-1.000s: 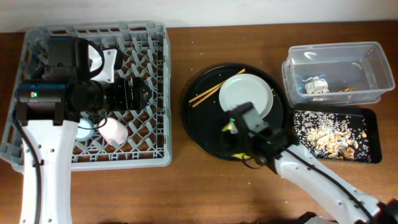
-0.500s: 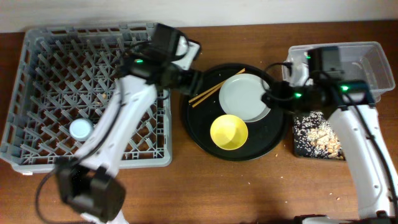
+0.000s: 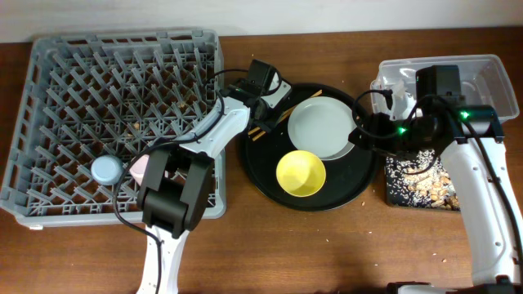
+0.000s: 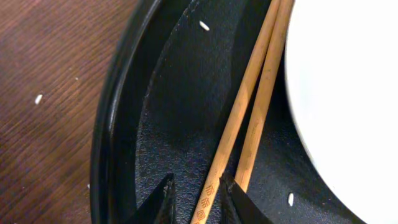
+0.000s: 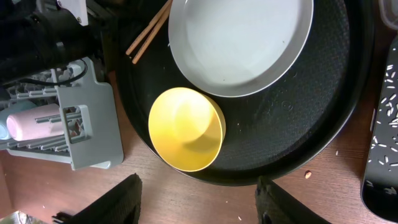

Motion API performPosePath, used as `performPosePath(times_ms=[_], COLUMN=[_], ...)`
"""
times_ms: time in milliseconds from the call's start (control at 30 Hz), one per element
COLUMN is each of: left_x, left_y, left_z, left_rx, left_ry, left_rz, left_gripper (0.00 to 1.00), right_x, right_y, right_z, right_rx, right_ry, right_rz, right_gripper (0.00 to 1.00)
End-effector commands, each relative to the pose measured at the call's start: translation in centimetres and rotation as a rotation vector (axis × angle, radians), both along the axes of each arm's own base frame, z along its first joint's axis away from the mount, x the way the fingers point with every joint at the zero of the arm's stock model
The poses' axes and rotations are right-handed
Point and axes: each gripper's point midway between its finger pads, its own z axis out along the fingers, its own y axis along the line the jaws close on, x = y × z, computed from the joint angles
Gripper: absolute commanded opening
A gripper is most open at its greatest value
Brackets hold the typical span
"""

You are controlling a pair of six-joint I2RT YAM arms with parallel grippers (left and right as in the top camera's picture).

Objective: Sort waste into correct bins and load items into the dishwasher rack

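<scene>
Two thin wooden chopsticks [image 4: 249, 106] lie on the round black tray [image 4: 118, 124] beside the white plate [image 4: 348, 93]. My left gripper [image 4: 198, 199] is down on the tray [image 3: 343, 192], its jaws narrow, with one chopstick between the fingers and a gap left of it; the other chopstick lies outside. The yellow bowl [image 5: 186, 127] stands on the tray below the plate [image 5: 239, 43]. My right gripper [image 5: 202, 205] hangs partly open and empty over the table, near the tray's front rim. In the grey rack [image 3: 49, 98] sit a light-blue cup [image 3: 106, 170] and a pink cup [image 3: 140, 166].
A clear tub [image 3: 482, 73] stands at the back right, partly under my right arm. In front of it lies the shallow black tray [image 3: 425, 184] with beige scraps. Crumbs dot the brown table. The left arm reaches across the rack's right edge.
My left gripper has come from the rack to the chopsticks and its jaws have narrowed. My right gripper has left the yellow bowl, opened and drawn back to the right.
</scene>
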Motion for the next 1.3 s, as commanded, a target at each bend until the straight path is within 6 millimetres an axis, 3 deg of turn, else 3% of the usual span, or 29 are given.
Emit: performPosePath(times_ms=[0,167,200,233,300,467,567,733,833,867,900,933,1000,1033,1133,1267], left_x=[-0.9,-1.5,-1.5,-1.7,-2.1,-2.6,-4.4,-7.3,-8.4,-7.4,-6.7,-5.4,-4.2,-4.1,-5.2,-6.3], left_y=[0.8,1.1,1.1,1.2,1.4,1.6,2.8,4.2,4.3,7.2,8.9,12.4,16.7,17.6,17.9,16.3], left_z=[-4.1,-4.3,-4.4,-4.4,-3.7,5.1,7.3,8.1,10.8,12.6,13.2,13.4,12.5,12.0,9.4,8.3], left_rx=[0.054,0.067,0.069,0.07,0.065,0.055,0.082,0.13,0.072,0.049,0.018,-0.038,-0.082,-0.084,-0.041,0.009], left_ry=[0.069,0.097,0.1,0.109,0.14,0.121,0.149,0.239,0.247,0.227,0.226,0.247,0.27,0.282,0.345,0.356], left_rz=[-0.011,-0.01,-0.01,-0.004,0.03,0.029,0.036,0.036,0.08,0.311,0.417,0.618,0.807,0.842,0.85,0.731], left_gripper=[0.24,0.24,0.19,0.05,0.0,0.0,0.0,0.0,0.0,0.01,0.01,0.0,0.0,0.01,0.02,0.11], right_x=[0.2,0.2,0.2,0.2,0.2,0.2,0.2,0.3,0.3,0.3,0.3,0.3,0.3,0.3,0.3,0.3], right_y=[-0.3,-0.3,-0.3,-0.3,-0.3,-0.3,-0.3,-0.3,-0.3,-0.3,-0.3,-0.3,-0.3,-0.3,-0.3,-0.3], right_z=[0.5,0.5,0.5,0.5,0.5,0.5,0.5,0.6,0.6,0.6,0.6,0.6,0.6,0.6,0.6,0.6], right_rx=[-0.014,-0.017,-0.017,-0.017,-0.017,-0.017,-0.017,-0.017,-0.017,-0.017,-0.017,-0.017,-0.017,-0.017,-0.017,-0.017], right_ry=[-0.025,-0.024,-0.025,-0.024,-0.025,-0.024,-0.025,-0.032,-0.032,-0.032,-0.032,-0.032,-0.032,-0.032,-0.032,-0.032], right_rz=[0.004,0.003,0.003,0.003,0.003,0.003,0.004,0.003,0.003,0.003,0.003,0.003,0.003,0.003,0.003,0.003], right_gripper=[0.6,0.6,0.6,0.6,0.6,0.6,0.6,0.6,0.6,0.6,0.6,0.6,0.6,0.6,0.6,0.6])
